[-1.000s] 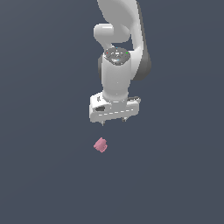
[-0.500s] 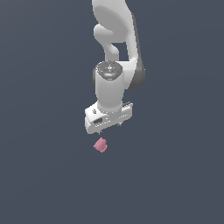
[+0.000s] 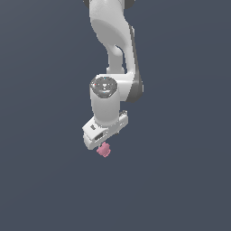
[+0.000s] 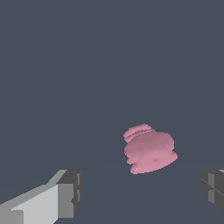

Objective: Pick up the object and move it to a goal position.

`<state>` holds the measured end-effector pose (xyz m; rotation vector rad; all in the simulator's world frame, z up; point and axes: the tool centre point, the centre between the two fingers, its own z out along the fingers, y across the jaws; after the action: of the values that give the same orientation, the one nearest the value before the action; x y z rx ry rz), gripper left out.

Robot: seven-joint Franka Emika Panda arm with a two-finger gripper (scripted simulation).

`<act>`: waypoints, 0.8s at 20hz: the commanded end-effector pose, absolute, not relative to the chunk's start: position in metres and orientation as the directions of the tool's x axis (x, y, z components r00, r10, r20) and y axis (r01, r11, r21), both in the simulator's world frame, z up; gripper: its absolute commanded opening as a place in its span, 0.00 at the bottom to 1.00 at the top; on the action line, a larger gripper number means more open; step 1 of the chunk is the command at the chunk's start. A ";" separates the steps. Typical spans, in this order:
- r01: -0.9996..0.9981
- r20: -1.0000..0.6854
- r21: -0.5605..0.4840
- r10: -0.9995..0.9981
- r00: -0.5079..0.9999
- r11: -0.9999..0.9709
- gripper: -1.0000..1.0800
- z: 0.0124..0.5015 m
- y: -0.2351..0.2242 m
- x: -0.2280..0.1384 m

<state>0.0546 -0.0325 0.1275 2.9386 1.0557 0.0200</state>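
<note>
The object [image 3: 104, 150] is a small matte pink lumpy piece lying on the dark grey floor. In the exterior view it peeks out just below the white gripper hand, which hides part of it and hides the fingertips. In the wrist view the object [image 4: 150, 150] lies ahead of the gripper [image 4: 142, 190] and between the lines of the two fingers. The fingers [image 4: 70, 192] stand wide apart, and nothing is held between them. The object is narrower than the gap.
The white arm [image 3: 113, 54] rises above the gripper in the exterior view. The dark grey floor [image 3: 180, 180] spreads all around.
The arm has swung toward the exterior view's left and come down. The gripper hand now sits close to the pink object, which has not moved.
</note>
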 end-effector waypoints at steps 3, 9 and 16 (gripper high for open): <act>0.712 0.001 0.015 0.712 0.702 -0.702 0.96 0.114 -0.042 0.061; 0.778 0.000 0.006 0.778 0.629 -0.629 0.96 0.101 -0.052 0.066; 0.815 0.000 0.001 0.815 0.580 -0.580 0.96 0.092 -0.059 0.069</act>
<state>0.0686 -0.0577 0.0937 2.7990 1.4232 0.0003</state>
